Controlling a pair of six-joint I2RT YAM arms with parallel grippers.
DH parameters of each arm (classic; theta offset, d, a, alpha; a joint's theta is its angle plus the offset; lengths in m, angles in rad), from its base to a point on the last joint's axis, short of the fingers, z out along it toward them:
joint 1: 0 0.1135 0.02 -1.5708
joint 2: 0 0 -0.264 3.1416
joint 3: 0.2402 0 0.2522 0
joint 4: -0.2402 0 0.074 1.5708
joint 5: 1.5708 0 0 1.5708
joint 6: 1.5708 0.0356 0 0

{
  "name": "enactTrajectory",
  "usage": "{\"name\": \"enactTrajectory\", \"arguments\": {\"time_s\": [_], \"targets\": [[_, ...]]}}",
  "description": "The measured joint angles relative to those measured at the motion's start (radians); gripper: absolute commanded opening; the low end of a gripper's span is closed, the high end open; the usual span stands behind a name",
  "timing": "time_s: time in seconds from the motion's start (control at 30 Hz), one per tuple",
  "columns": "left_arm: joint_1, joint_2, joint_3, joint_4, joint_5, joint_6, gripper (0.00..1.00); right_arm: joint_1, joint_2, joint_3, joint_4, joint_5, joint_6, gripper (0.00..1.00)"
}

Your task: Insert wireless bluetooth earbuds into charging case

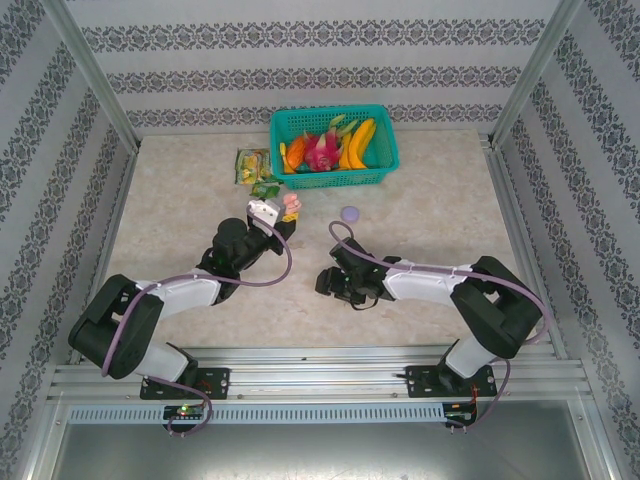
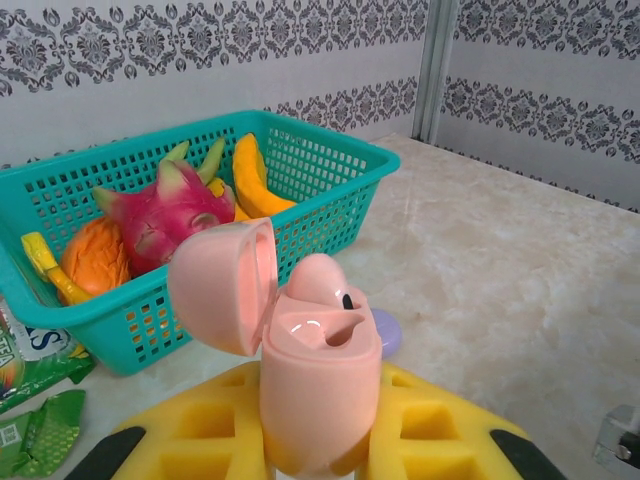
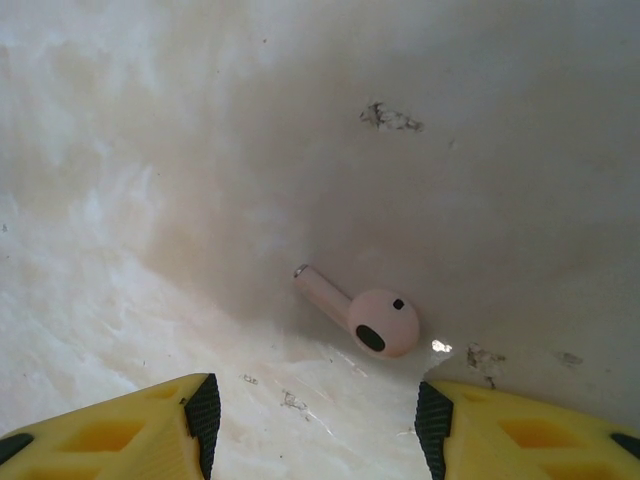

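Now, your left end effector (image 2: pixel 320 445) is clenching the open case (image 2: pixel 320 385), with one bud (image 2: pixel 322 280) sitting inside. Your right end effector (image 3: pixel 315 425) is hovering released over the loose bud (image 3: pixel 378 322) lying on the desk (image 3: pixel 150 150). Next, you're likely needing to lower, pinch it, and carry it to the empty socket.

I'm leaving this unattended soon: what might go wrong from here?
The earbud lies flat on the table; the open right gripper may pinch it off-centre and flick it away.
The case in the shut left gripper already holds one bud; a misaligned insertion could knock it loose.
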Motion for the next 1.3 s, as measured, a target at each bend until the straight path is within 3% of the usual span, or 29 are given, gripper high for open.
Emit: {"name": "enactTrajectory", "arguments": {"time_s": [0.37, 0.77, 1.03, 1.3], "targets": [[0.0, -0.002, -0.014, 0.004, 0.0, -0.003, 0.0, -0.058, 0.097, 0.115, -0.025, -0.034, -0.013, 0.58], [0.004, -0.006, -0.03, 0.016, 0.0, -0.022, 0.0, -0.118, 0.182, 0.261, -0.027, 0.032, -0.095, 0.58], [0.005, -0.02, -0.036, 0.017, 0.0, -0.028, 0.0, -0.087, 0.161, 0.273, -0.109, 0.106, -0.126, 0.58], [0.005, -0.04, -0.036, 0.019, 0.0, -0.029, 0.0, 0.016, 0.155, 0.285, -0.232, 0.228, -0.078, 0.56]]}}
